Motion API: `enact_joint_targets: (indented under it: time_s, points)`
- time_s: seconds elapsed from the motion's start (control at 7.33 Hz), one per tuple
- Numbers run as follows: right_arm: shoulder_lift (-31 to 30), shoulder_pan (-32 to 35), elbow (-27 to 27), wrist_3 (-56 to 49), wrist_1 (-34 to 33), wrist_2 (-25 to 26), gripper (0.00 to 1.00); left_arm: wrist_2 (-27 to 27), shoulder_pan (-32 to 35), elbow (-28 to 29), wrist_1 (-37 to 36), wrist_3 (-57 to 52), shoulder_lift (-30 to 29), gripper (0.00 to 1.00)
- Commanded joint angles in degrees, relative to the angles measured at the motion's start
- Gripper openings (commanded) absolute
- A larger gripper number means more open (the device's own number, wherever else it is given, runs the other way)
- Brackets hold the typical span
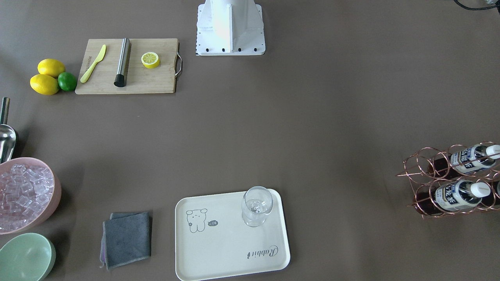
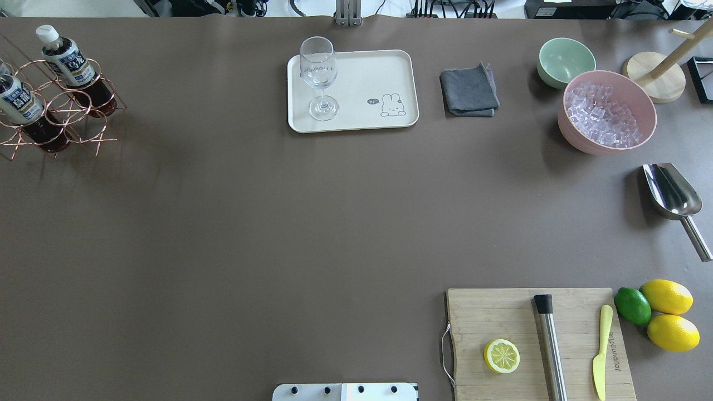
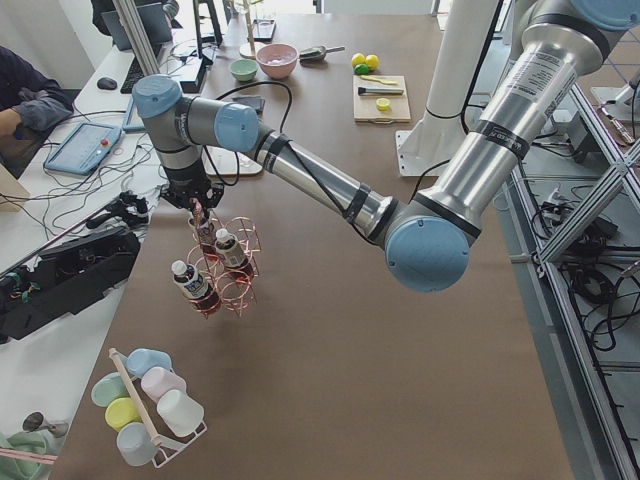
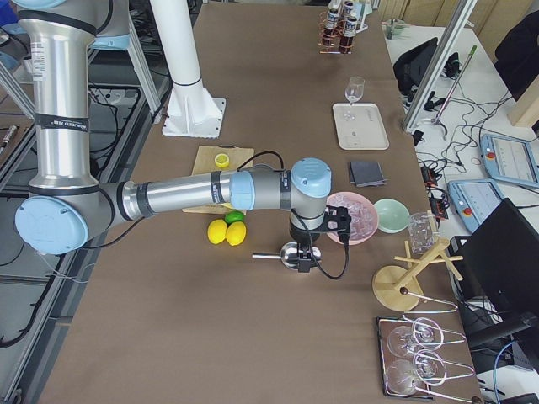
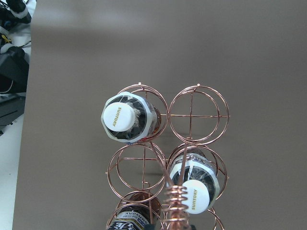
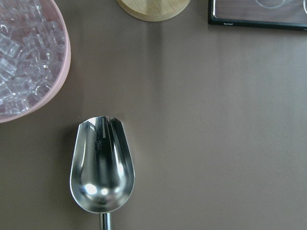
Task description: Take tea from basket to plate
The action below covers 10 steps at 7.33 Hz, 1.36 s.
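The copper wire basket (image 1: 425, 171) is at the table's end on my left side, with three tea bottles upright in its ring cells. Two bottles (image 2: 67, 55) (image 2: 19, 103) show from overhead. In the left wrist view I look straight down on white caps (image 5: 119, 117) (image 5: 195, 195) and the coiled handle (image 5: 176, 199). The cream plate (image 2: 362, 83) lies mid-table at the far edge and holds a wine glass (image 2: 318, 72). My left gripper (image 3: 200, 208) is at the basket's handle; I cannot tell if it is open. My right gripper (image 4: 303, 263) hovers over a steel scoop (image 6: 101, 167); its state is unclear.
A grey cloth (image 2: 469, 92), a green bowl (image 2: 565, 60) and a pink bowl of ice (image 2: 607, 111) sit right of the plate. A cutting board (image 2: 537, 340) with a lemon half, metal muddler and yellow knife lies near my base, with lemons and a lime (image 2: 632, 305) beside it.
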<state>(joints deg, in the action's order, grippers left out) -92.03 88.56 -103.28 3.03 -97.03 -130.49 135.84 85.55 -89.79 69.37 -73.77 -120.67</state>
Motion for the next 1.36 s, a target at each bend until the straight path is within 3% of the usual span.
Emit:
enact_joint_targets:
  time_s: [0.0, 0.41, 0.68, 0.95, 1.23]
  points:
    - [3.2, -1.0, -1.3, 5.5, 0.0, -4.9, 1.0, -2.7, -3.4, -9.4, -1.5, 8.7, 0.3, 0.0]
    - [4.7, -4.2, -7.4, 9.3, 0.0, -5.7, 1.0, -2.6, -7.8, -14.7, -1.2, 15.8, 0.3, 0.0]
    - [4.5, -4.2, -12.4, 9.4, -0.3, -7.9, 1.0, -2.9, -13.8, -22.2, 1.3, 16.0, 0.7, 0.0]
    - [4.8, -4.4, -14.2, 11.0, 0.2, -9.7, 1.0, -3.6, -16.7, -26.3, 4.3, 20.2, 1.0, 0.0]
    - [5.1, -6.2, -14.2, 12.3, 7.2, -9.8, 1.0, -3.2, -19.5, -28.1, 9.4, 21.2, 0.9, 0.0]
